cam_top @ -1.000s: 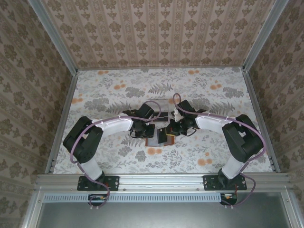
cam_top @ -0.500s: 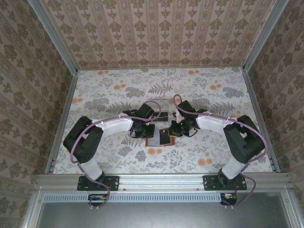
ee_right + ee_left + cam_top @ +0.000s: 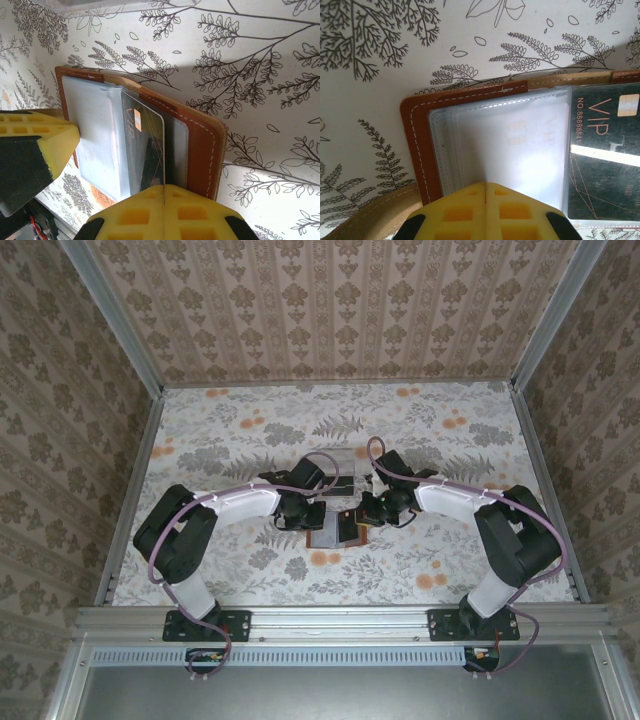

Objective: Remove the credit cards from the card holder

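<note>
Above the bench, card holder: it lies open and flat near the middle, just in front of the clear tray, which is likely where pulled cards are meant to go.
Above the bench, both tools: the left tool and the right tool come down on the holder from opposite sides. Their fingers are too small to read from this view.
Left wrist, left tool: its yellow fingers are closed together, and their tip rests on the clear sleeves beside the brown stitched border. This looks like a hold-down that keeps the holder from sliding while a card is drawn out.
Left wrist, VIP credit card: it is dark with a pale band and lies to the right of the tool, apart from it, over the sleeve stack.
Right wrist, right tool: its fingers are pressed together, and the near end of the VIP credit card runs straight into their seam, so the card appears to be pinched there.
Right wrist, left tool: its yellow finger sits on the far side of the grey-blue panel, opposite the pull.
Right wrist, card against holder: the card lies slightly askew in its clear sleeve. It does not appear drawn out and remains over the holder.
</note>
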Action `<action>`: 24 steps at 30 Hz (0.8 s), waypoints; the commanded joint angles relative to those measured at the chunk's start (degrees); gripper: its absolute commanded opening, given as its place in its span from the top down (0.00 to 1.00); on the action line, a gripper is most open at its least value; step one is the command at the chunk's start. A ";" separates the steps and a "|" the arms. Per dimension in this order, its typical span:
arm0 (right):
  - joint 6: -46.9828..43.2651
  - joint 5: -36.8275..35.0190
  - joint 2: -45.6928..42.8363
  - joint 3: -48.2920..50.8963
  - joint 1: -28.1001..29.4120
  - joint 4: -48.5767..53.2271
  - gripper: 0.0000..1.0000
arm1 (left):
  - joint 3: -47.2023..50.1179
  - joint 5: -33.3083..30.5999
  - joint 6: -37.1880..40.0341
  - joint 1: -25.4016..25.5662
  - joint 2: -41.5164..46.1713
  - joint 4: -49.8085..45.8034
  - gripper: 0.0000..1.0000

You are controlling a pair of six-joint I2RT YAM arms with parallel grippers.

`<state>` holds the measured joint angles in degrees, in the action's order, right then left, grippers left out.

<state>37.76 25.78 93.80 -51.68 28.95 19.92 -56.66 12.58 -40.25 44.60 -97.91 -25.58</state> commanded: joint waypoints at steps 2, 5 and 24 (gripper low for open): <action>1.68 0.60 -1.36 -0.50 0.76 -0.37 1.00 | -0.66 -0.97 1.16 0.24 -1.50 -2.44 0.99; 2.46 2.60 -0.48 -0.97 1.52 -1.56 0.96 | -0.73 -0.98 1.23 0.23 -1.41 -2.45 0.99; 2.38 0.20 -0.59 -3.05 3.75 0.93 0.94 | -0.84 -1.22 1.32 0.27 -0.15 -3.15 0.99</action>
<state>40.75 27.40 94.56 -52.90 32.53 18.20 -56.69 12.56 -40.25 44.60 -97.91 -25.74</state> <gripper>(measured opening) 0.072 0.060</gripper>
